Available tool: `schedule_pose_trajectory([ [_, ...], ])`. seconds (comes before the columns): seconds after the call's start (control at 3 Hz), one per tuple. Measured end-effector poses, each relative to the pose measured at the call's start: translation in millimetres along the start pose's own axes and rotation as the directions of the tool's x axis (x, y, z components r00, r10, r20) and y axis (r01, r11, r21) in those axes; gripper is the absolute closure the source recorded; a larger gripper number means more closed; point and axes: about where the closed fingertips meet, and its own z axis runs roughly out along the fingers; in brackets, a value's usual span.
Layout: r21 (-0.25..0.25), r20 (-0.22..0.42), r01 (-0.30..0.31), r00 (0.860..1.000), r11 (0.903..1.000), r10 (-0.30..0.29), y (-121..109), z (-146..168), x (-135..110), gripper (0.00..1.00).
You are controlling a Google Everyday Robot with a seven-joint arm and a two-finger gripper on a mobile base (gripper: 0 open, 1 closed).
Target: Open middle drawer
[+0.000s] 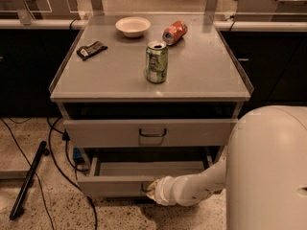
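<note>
The middle drawer [112, 186] is the shallow grey front below the taller top drawer [105, 133] of the grey cabinet. It stands pulled out toward me, and its inside [148, 168] shows. My gripper [150, 188] is at the centre of that front, where the handle is, and its white wrist [180, 190] reaches in from the right. The handle is partly hidden behind the gripper. The lowest drawer is out of view.
On the cabinet top [201, 75] stand an upright green can [156, 62], a red can on its side [174, 32], a white bowl [133, 26] and a dark packet [91, 50]. A black pole [29, 178] and cables [62, 162] lie on the floor at left. My white body [268, 171] fills the lower right.
</note>
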Motion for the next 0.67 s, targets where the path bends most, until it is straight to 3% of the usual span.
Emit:
schedule_pose_trajectory([
  [0.67,0.006,0.007,0.0,1.0,1.0,0.0,7.1,-5.8,4.1,1.0],
])
